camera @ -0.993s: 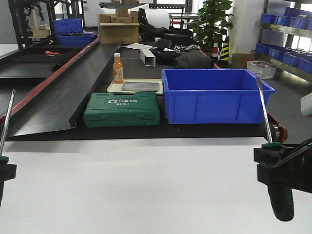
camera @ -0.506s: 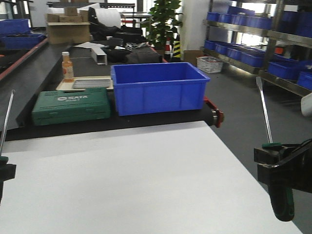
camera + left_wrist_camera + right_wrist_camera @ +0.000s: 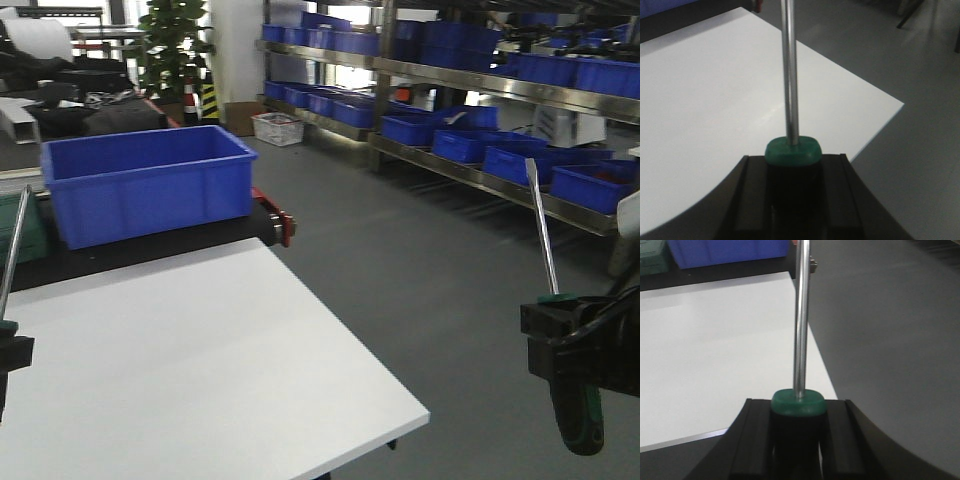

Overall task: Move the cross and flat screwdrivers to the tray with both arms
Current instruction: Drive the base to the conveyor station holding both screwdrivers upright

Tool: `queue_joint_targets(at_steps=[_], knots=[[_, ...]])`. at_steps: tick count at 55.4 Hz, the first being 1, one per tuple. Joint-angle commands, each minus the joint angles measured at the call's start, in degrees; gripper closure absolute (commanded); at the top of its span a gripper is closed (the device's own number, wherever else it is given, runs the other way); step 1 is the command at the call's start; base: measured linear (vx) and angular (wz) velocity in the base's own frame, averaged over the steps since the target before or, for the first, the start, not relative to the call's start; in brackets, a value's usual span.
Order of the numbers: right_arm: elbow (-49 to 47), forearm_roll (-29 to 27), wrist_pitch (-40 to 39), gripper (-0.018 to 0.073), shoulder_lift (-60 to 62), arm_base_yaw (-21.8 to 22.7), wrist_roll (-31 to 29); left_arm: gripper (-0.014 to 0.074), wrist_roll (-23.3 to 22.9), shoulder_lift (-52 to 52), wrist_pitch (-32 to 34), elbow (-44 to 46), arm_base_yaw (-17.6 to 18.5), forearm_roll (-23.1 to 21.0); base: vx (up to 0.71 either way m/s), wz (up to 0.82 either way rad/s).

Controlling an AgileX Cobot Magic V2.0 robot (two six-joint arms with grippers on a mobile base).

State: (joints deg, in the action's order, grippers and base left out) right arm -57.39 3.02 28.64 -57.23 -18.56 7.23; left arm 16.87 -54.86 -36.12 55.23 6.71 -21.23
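In the front view the left claw [image 3: 10,352] sits at the 8 o'clock edge. It is closed on the handle of the left screwdriver [image 3: 13,250], whose steel shaft rises toward 12 o'clock and leans slightly to 1. The left wrist view shows that claw [image 3: 792,187] with both black jaws pressed against the dark handle. The left screwdriver [image 3: 790,75] stands up out of them from its green collar, above the white bench [image 3: 705,90] near its corner.

The right claw [image 3: 572,345] is at 4 o'clock in the front view, beyond the bench's edge and over the grey floor [image 3: 420,270]. It is clamped round the right screwdriver [image 3: 543,235]. The shaft points to 12 o'clock and tips a little toward 11, while the black-and-green handle hangs below the jaws. From the right wrist view this claw [image 3: 798,432] grips the handle on both sides, with the shaft [image 3: 801,315] upright.

On a dark surface behind the bench, at 10 o'clock, stands a blue bin [image 3: 150,185]. Shelves of blue bins [image 3: 480,110] run along 1 to 3 o'clock.
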Motion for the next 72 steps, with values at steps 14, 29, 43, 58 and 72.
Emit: queue_joint_targets(at_steps=[14,29,43,58,72], knots=[[-1.7,0.8,-5.0,0.0567,1.2,0.0,-0.3,0.0596,0.0,1.0,4.6,1.6,0.2,-1.6,0.02,-0.66],[-1.7,0.8,-5.0,0.0567,1.2,0.0,-0.3,0.0596,0.0,1.0,4.6,1.6,0.2,-1.6,0.13,-0.65],[-1.7,0.8,-5.0,0.0567,1.2,0.0,-0.3,0.0596,0.0,1.0,4.6,1.6,0.2,-1.6,0.19,-0.60],[-1.7,0.8,-5.0,0.0567,1.2,0.0,-0.3,0.0596,0.0,1.0,4.6,1.6,0.2,-1.6,0.23,-0.58],[-1.7,0.8,-5.0,0.0567,1.2,0.0,-0.3,0.0596,0.0,1.0,4.6,1.6,0.2,-1.6,0.29,-0.54]])
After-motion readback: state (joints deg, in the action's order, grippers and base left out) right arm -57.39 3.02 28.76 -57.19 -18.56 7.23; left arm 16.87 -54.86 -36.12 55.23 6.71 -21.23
